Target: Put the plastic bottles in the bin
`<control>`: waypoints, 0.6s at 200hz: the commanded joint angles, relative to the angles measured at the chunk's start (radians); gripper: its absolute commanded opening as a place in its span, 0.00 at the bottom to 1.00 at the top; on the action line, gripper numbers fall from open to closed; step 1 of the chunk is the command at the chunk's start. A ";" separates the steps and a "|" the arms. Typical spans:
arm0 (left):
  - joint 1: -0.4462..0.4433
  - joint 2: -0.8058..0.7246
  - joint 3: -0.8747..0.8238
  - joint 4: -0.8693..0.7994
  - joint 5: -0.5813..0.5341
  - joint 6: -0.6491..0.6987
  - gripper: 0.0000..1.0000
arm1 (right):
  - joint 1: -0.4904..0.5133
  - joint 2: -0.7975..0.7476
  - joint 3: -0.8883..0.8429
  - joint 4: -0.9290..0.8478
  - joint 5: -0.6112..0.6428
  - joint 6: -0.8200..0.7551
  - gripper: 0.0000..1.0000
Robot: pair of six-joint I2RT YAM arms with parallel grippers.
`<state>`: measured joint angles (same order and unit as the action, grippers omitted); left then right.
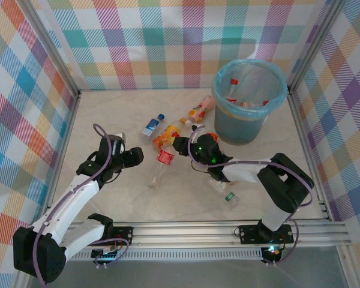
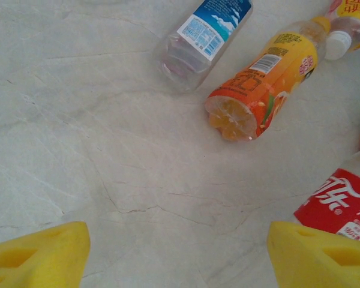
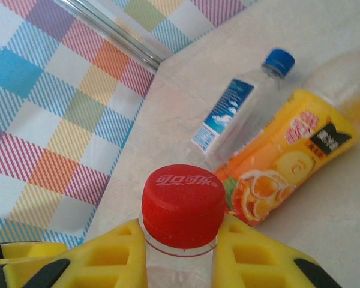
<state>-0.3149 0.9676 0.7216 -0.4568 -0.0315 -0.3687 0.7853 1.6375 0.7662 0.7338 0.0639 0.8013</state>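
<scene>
The right tool (image 3: 181, 257) is closed tight on the neck of a cola bottle (image 3: 183, 207), with its yellow fingers (image 3: 114, 259) pressed in just under the red cap. From above, that bottle is between the two arms, well left of the bin (image 1: 240, 127). The left tool (image 2: 177, 240) stands wide open over bare desk (image 2: 78, 120) and holds nothing; the cola bottle's red label is just beside its right finger. A blue-labelled bottle (image 1: 152, 126) and an orange bottle (image 1: 166, 137) lie side by side on the desk beyond the tools. A green-capped bottle (image 1: 230, 198) lies near the right arm. The bin, lined with a light blue bag, stands at the far right and has red-capped bottles inside.
</scene>
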 commanded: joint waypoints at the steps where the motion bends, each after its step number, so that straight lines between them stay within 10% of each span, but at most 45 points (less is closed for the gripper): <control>1: 0.013 -0.045 0.061 -0.034 0.017 0.022 0.78 | -0.005 -0.109 0.017 -0.027 0.025 -0.146 0.22; 120: -0.025 0.071 0.375 -0.016 0.190 -0.014 0.75 | -0.026 -0.446 0.423 -0.412 0.103 -0.829 0.20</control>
<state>-0.3191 0.9890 1.0004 -0.4953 0.0948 -0.3737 0.7792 1.2358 1.0790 0.4023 0.1368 0.1875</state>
